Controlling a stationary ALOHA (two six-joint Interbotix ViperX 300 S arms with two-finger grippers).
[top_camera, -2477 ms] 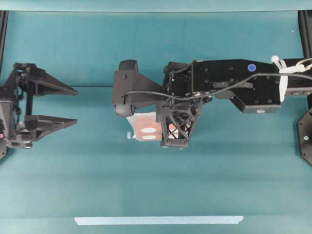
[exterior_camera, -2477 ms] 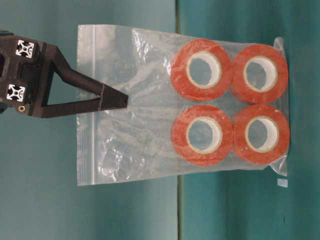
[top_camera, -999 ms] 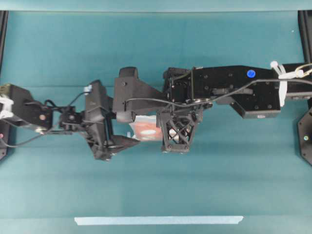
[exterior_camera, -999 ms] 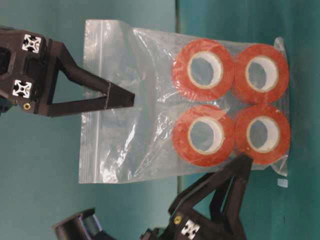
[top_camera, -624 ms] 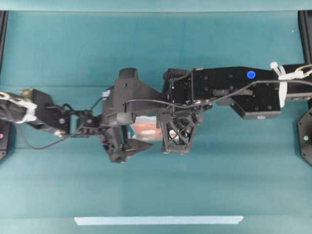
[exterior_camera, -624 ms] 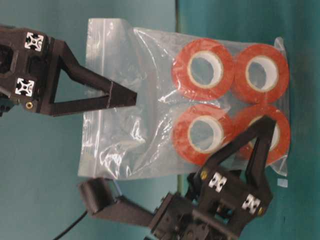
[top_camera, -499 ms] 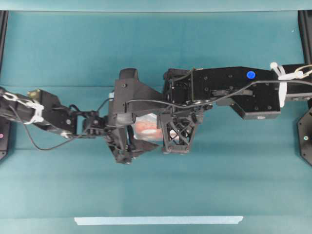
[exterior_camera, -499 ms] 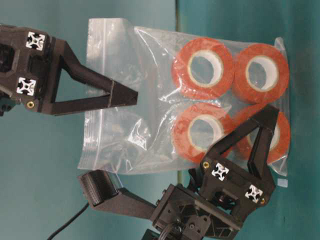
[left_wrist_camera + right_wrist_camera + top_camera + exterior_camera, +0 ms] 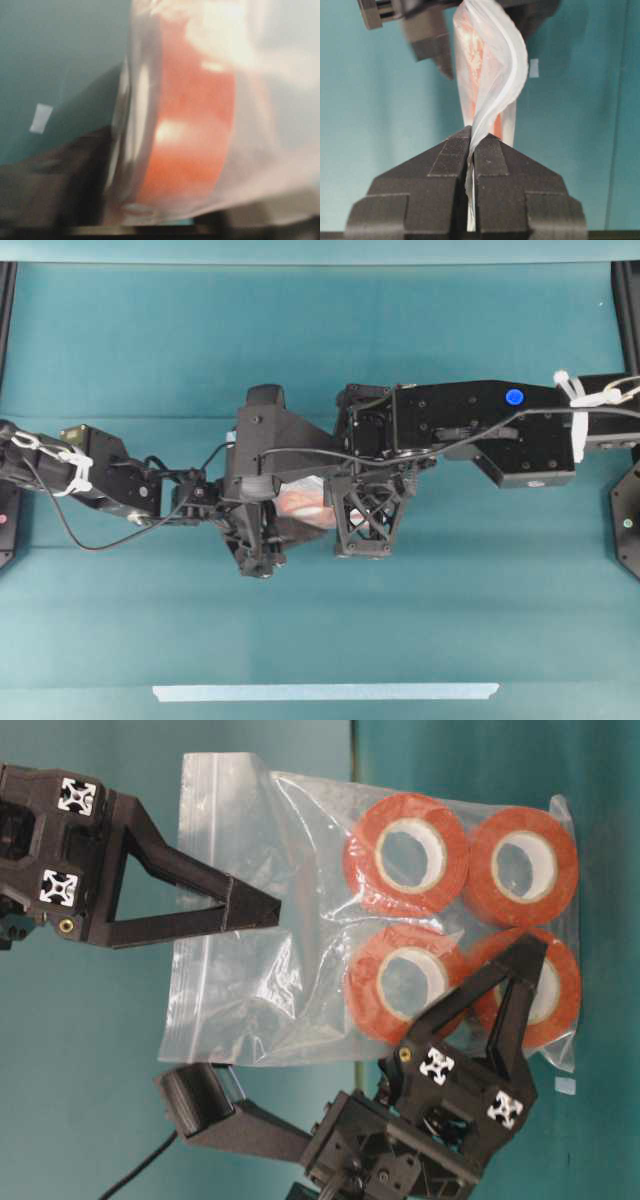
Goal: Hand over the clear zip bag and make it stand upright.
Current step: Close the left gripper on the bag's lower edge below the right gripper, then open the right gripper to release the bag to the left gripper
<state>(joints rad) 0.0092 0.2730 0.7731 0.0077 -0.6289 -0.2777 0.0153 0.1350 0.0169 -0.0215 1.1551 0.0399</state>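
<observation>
The clear zip bag (image 9: 300, 950) stands on the table with several orange-red tape rolls (image 9: 405, 855) at its closed end. My right gripper (image 9: 265, 910) is shut on the plastic near the zip strip, and the wrist view shows the film pinched between its jaws (image 9: 471, 139). My left gripper (image 9: 525, 960) has come in from the side and straddles the rolls at the bag's end. One black finger (image 9: 500, 1005) lies against a roll. In the blurred left wrist view a roll inside the bag (image 9: 195, 125) fills the gap between the jaws. From overhead both grippers (image 9: 262, 478) (image 9: 262, 545) meet over the bag (image 9: 300, 502).
A pale tape strip (image 9: 325, 692) lies near the table's front edge. A small white tag (image 9: 565, 1086) sits on the teal cloth under the bag. Black frame posts (image 9: 8, 300) stand at the table's sides.
My left arm reached in from the left, put its open jaws round the bag's lower rolls and closed on them. The right gripper kept its hold and barely moved.
</observation>
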